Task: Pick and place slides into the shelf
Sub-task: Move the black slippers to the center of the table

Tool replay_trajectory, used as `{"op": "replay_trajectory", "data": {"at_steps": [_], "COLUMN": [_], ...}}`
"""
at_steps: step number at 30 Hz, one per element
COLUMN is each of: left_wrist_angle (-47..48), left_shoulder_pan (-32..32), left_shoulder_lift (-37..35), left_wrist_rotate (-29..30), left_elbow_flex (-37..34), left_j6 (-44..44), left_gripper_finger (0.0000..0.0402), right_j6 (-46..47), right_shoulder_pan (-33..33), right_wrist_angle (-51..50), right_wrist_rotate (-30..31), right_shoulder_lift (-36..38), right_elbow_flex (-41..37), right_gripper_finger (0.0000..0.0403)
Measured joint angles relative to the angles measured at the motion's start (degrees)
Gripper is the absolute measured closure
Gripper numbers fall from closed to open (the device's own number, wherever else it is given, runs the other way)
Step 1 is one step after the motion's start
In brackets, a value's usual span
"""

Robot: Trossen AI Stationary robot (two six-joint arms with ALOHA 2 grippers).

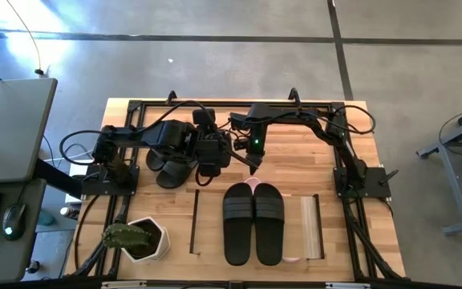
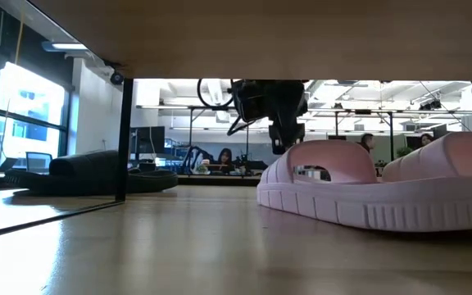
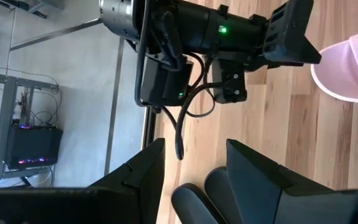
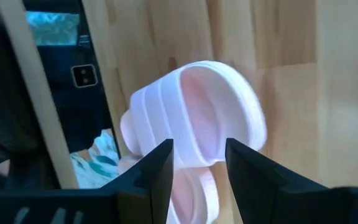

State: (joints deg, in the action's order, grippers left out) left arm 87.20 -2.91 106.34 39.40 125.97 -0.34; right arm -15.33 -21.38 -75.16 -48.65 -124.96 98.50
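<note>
Pink-and-white wide-strap slide sandals (image 2: 367, 184) sit closest in the low view, lower right of frame, under the light-wood shelf (image 1: 311, 227); only heel tips peek out at frame centre in the high view. One all-black slide pair (image 1: 253, 222) rests on top of the shelf panel, lower centre. Second all-black slide pair (image 1: 171, 160) lies on the wood worktop (image 1: 295, 164) at centre-left, w/ the left gripper (image 1: 208, 152) high up and off to its right, fingers (image 3: 253, 177) spread, prob. lining up a grab. Right gripper (image 4: 197, 163) hovers at the pink heels, fingers spread, nothing pinched; looks like a nudge to seat that pair deeper. White hexagonal cactus pot (image 1: 139, 238) lower left, not involved
</note>
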Motion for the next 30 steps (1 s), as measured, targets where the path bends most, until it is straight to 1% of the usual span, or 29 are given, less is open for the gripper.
{"op": "replay_trajectory", "data": {"at_steps": [5,9,10,13,16,19,22,24,26,30], "left_wrist_angle": [0.0,0.02,0.02,0.02,0.02,0.09,0.76,1.46,2.71,2.82], "left_shoulder_pan": [0.01,0.01,0.01,0.01,0.01,0.39,1.54,2.84,4.15,6.68], "left_shoulder_lift": [0.0,0.0,0.0,0.0,0.0,0.0,0.0,0.0,0.0,-0.18], "left_wrist_rotate": [0.0,-0.61,-1.25,-2.86,-3.0,-3.3,-5.84,-7.08,-7.24,-8.46], "left_elbow_flex": [0.0,0.01,0.0,0.0,0.02,0.01,0.01,-0.03,-0.23,-2.67], "left_j6": [0.0,0.02,0.01,0.0,-0.11,-0.55,-2.28,-3.72,-5.64,-7.63], "left_gripper_finger": [0.0247,0.0247,0.0247,0.0247,0.0247,0.0247,0.0247,0.0247,0.0247,0.0247], "right_j6": [1.43,5.87,6.36,7.04,7.58,7.9,8.89,8.79,7.47,6.98], "right_shoulder_pan": [-1.43,-2.02,-2.02,-2.0,-2.09,-2.13,-2.13,-2.13,-2.28,-3.0], "right_wrist_angle": [0.33,2.46,2.9,3.24,3.28,3.56,3.97,4.3,3.92,2.65], "right_wrist_rotate": [-0.65,3.58,3.83,3.87,5.63,9.88,14.14,14.11,12.78,11.55], "right_shoulder_lift": [0.21,0.21,0.21,0.21,0.21,0.21,0.21,0.21,0.21,0.8], "right_elbow_flex": [0.0,0.0,0.0,0.0,0.0,0.0,0.0,0.0,0.0,0.0], "right_gripper_finger": [0.0267,0.0276,0.028,0.0304,0.0339,0.0375,0.0398,0.0397,0.039,0.0383]}}
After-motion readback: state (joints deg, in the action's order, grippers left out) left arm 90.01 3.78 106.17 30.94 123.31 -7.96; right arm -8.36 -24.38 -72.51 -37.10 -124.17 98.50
